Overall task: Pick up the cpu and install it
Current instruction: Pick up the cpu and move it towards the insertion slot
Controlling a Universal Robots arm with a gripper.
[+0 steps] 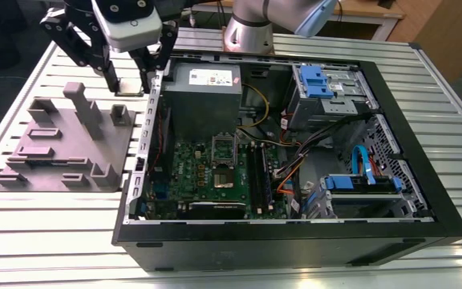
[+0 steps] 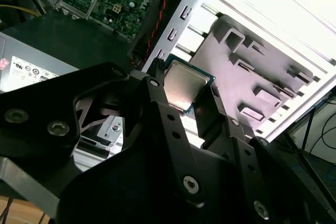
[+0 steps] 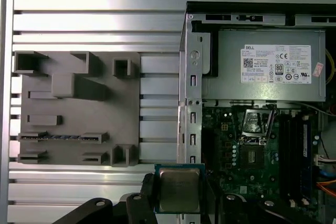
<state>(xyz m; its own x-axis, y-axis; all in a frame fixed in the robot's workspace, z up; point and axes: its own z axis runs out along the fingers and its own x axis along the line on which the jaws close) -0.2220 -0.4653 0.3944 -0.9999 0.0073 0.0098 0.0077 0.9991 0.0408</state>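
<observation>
The cpu, a small flat square chip with a shiny metal top, hangs between the black fingers of my gripper, which is shut on its edges. It is held in the air just outside the open computer case, by the wall on the exterior view's left, between the case and the grey fixture. The motherboard socket lies inside the case with its silver frame hinged up.
A grey power-supply box sits inside the case nearest my gripper. Memory slots, cables and blue drive bays are in the case too. The grey fixture with raised posts lies on the slatted metal table.
</observation>
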